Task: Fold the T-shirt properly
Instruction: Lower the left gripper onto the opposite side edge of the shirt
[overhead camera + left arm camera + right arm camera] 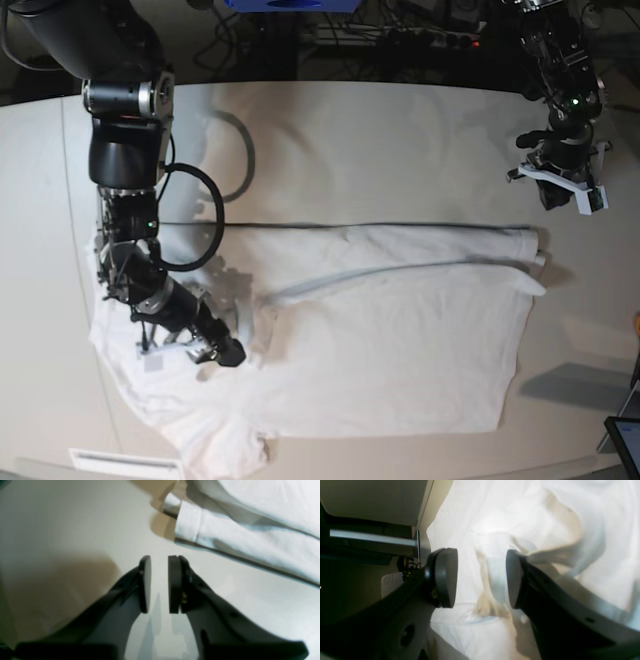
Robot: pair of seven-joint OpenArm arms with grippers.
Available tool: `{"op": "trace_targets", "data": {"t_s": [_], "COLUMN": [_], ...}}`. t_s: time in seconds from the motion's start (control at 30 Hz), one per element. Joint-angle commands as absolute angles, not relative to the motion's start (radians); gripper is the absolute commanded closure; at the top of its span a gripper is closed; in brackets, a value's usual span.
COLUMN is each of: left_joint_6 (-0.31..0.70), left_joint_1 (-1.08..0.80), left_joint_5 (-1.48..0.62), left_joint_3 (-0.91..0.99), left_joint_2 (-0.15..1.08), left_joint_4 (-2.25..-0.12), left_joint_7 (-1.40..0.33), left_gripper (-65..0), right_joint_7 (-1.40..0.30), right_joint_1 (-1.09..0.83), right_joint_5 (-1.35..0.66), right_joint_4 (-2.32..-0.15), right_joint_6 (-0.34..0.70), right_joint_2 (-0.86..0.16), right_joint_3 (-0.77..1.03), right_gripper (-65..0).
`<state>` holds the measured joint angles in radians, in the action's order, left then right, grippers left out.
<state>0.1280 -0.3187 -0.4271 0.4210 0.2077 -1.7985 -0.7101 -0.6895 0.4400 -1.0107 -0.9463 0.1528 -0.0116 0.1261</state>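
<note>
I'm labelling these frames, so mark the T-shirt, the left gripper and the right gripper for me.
T-shirt (400,340): base view, flat middle of the fabric.
Left gripper (159,585): left wrist view, gap midway between its fingertips.
Right gripper (482,577): right wrist view, midway between its fingertips, above the cloth.

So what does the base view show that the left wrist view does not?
Only the base view shows the whole T-shirt spread on the table, and the right gripper low over the shirt's end near a sleeve. Only the left wrist view shows the left gripper close up: its pads stand slightly apart with nothing between them, above bare table, short of a hemmed edge. Both show the T-shirt, the table and the left gripper, clear of the cloth.
</note>
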Motion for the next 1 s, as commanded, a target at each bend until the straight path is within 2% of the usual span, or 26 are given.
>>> {"op": "trace_targets", "data": {"t_s": [0.0,0.07,0.27,0.33,0.43,0.5,0.63,0.83,0.97], "left_joint_6": [0.125,0.127,0.127,0.127,0.127,0.127,0.127,0.127,0.125], "left_joint_1": [-0.312,-0.282,-0.214,-0.197,-0.193,-0.191,-0.150,-0.070,-0.028], "left_joint_5": [-0.437,-0.437,-0.440,-0.440,-0.441,-0.441,-0.450,-0.590,-0.590], "left_joint_3": [0.423,0.423,0.421,0.421,0.426,0.432,0.432,0.430,0.424], "left_joint_2": [0.226,0.228,0.228,0.219,0.180,0.162,0.142,0.147,0.147], "left_joint_4": [-1.821,-1.821,-1.816,-1.814,-1.816,-1.813,-1.756,-1.655,-1.598], "left_joint_7": [-0.685,-0.687,-0.693,-0.694,-0.694,-0.694,-0.693,-0.693,-0.693], "left_gripper": [-11.9,-11.9,-12.6,-18.6,-32.1,-37.5,-38.1,-38.1,-38.1], "right_joint_7": [-0.682,-0.707,-0.803,-0.812,-0.816,-0.816,-0.814,-0.812,-0.814], "right_joint_1": [0.478,0.472,0.398,0.354,0.308,0.280,0.232,0.182,0.170], "right_joint_5": [-1.036,-1.035,-1.033,-1.033,-1.033,-1.033,-1.033,-1.033,-1.033], "right_joint_4": [-0.981,-1.010,-1.204,-1.291,-1.362,-1.372,-1.372,-1.371,-1.371], "right_joint_6": [0.213,0.282,0.291,0.291,0.291,0.291,0.291,0.291,0.291], "right_joint_2": [-0.016,-0.024,-0.074,-0.097,-0.137,-0.157,-0.183,-0.183,-0.183], "right_joint_3": [0.124,0.124,0.124,0.122,0.122,0.124,0.125,0.125,0.125], "right_gripper": [-29.9,-29.7,-29.3,-26.8,-23.4,-22.9,-22.9,-22.8,-22.6]}}
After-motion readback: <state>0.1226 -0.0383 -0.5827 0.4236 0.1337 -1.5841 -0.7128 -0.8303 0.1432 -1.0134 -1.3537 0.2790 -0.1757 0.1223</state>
